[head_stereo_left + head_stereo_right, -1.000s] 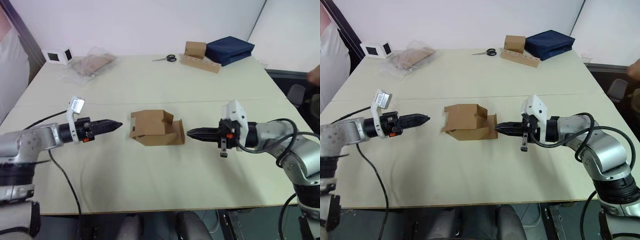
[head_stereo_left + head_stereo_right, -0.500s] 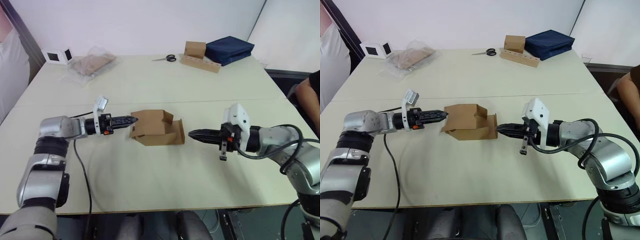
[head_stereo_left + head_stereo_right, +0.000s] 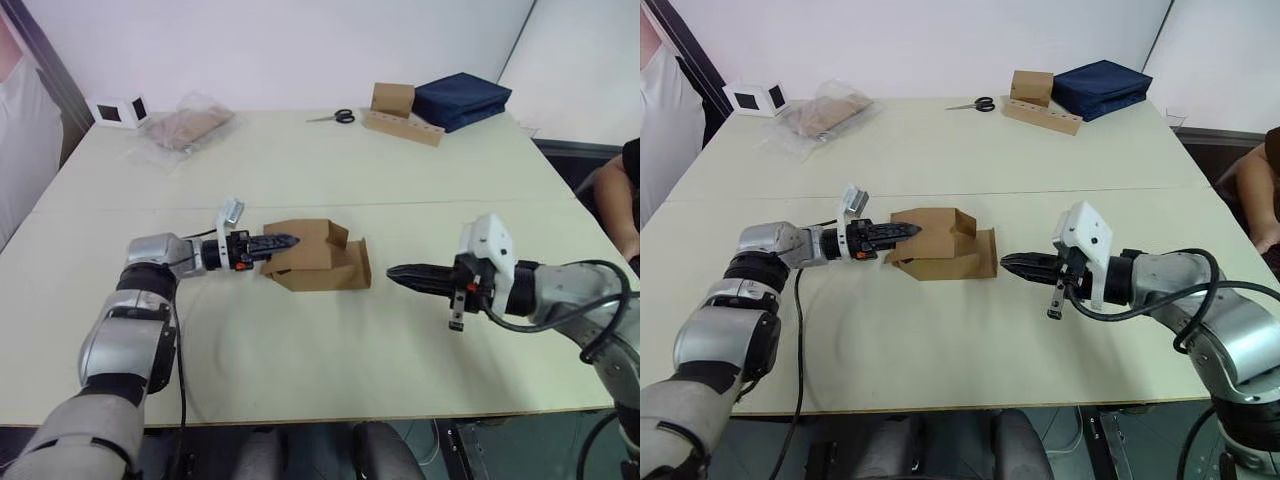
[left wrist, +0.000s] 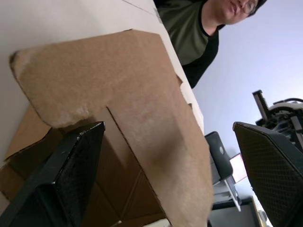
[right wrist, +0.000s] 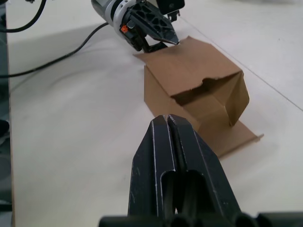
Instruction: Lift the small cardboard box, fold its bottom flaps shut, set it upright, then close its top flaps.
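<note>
The small cardboard box [image 3: 312, 254], plain brown, lies on its side at the middle of the table [image 3: 300, 350]. The flaps at its right-hand end are splayed open, and one flap [image 3: 358, 268] lies flat on the table. I cannot tell which end carries the top flaps. My left gripper [image 3: 283, 241] is at the box's left end, open, with a cardboard panel [image 4: 142, 109] standing between its fingers [image 4: 71, 175]. My right gripper [image 3: 393, 271] is shut and empty, hovering a short way right of the box and pointing at it; it is seen again as my right gripper [image 5: 169, 124] in its own wrist view.
Along the table's far edge are a clear plastic bag [image 3: 185, 128], a small white box [image 3: 118, 108], scissors [image 3: 335, 117], a tan box with a long strip [image 3: 400, 112] and a navy bag [image 3: 460, 98]. A person stands at the left edge and another person's arm [image 3: 615, 195] shows at the right.
My left gripper has moved right from well clear of the box to its left end, with a panel now between its fingers. My right gripper has drawn back slightly. The box has stayed put.
</note>
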